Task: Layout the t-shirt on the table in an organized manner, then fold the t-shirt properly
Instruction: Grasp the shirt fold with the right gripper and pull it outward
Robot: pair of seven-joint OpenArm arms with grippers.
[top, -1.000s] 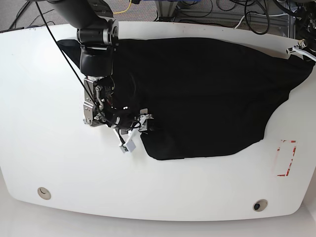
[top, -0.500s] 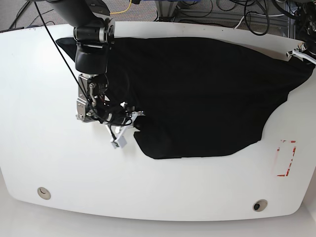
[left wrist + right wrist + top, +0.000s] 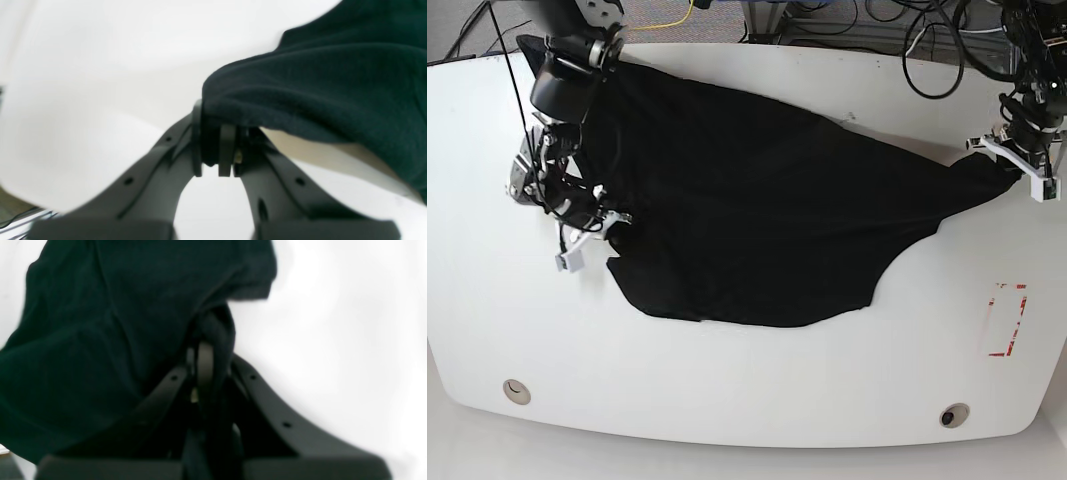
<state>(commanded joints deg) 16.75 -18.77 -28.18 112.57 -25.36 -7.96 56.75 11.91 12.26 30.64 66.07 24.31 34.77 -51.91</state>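
I have the t-shirt [image 3: 757, 210] spread across the far half of the table [image 3: 747, 390], pinched at two ends and stretched between my arms. My right gripper [image 3: 595, 232] sits at the near left of the base view with its fingers pressed together on a bunched edge of cloth; the right wrist view confirms black fabric wrapped around and between the tips [image 3: 205, 363]. My left gripper [image 3: 1017, 160] is out by the table's right edge, its fingers clamped on a thick fold of the shirt's corner, plain in the left wrist view [image 3: 217, 146].

The step in hand, as I judge it, is laying the shirt out flat before any fold. The cloth reads as a slanted, uneven shape, with a scalloped near hem and a narrow tongue running out to my left gripper, so it is not squared yet. To do this well I want to draw the two grips apart evenly, low over the tabletop, until the slack goes out, and no further: soft knit stretches and then springs back crooked. I should keep both grips level with one another so the edge between them lies parallel to the table's edge.

I cannot tell from these views which parts I am holding, hem or sleeve or shoulder, since the black hides the seams; I would check that before releasing. The red rectangle marking [image 3: 1005, 320] lies well apart from the cloth.
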